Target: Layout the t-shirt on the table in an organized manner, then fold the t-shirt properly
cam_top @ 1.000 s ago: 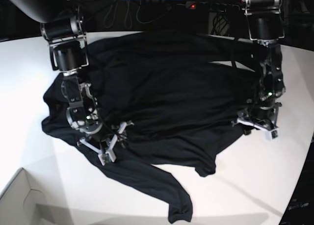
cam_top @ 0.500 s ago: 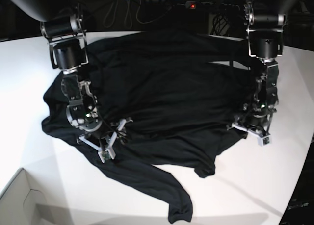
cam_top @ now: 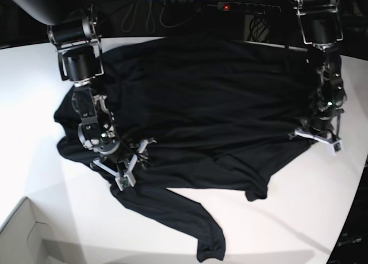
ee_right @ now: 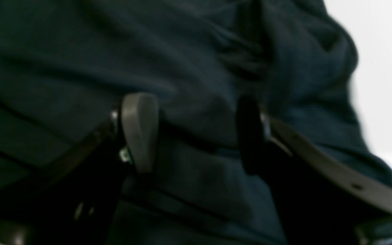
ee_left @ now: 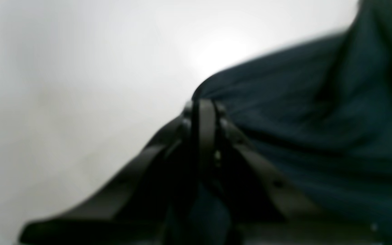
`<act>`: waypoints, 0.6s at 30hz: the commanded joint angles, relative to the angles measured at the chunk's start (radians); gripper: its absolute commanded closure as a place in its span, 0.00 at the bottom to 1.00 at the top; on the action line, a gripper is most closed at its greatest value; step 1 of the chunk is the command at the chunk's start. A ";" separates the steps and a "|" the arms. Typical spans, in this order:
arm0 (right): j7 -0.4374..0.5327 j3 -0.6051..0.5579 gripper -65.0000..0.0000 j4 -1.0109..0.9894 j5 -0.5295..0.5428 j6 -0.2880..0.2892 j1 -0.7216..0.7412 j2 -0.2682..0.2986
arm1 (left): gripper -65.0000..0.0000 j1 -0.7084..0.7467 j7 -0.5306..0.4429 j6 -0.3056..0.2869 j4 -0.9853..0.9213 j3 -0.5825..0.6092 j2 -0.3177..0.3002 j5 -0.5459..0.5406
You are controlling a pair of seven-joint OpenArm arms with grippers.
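The plain black, thin, long-sleeved t-shirt lies spread across the large smooth white table, one sleeve trailing toward the near edge. Over the last second the left gripper has clamped its jaws onto the garment's edge and carried it outward, so the fabric on that side now reaches farther across the table and looks flatter. In the left wrist view the fingertips are pressed together on a fold of cloth. The right gripper has stayed put, its jaws spread wide over the shirt, gripping nothing. The layout is still under way; folding has not begun.
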 commanded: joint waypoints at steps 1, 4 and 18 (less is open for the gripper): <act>0.026 0.006 0.44 0.016 0.008 0.002 0.029 0.004 | 1.00 -0.011 -0.028 -0.007 0.038 -0.017 -0.012 -0.003; 0.026 0.008 0.44 0.016 0.008 0.002 0.029 0.004 | 1.00 0.023 -0.031 -0.008 0.072 -0.055 -0.009 -0.003; 0.026 0.003 0.44 0.021 0.008 0.002 0.022 0.003 | 1.00 0.045 -0.030 -0.011 0.141 -0.163 0.058 -0.002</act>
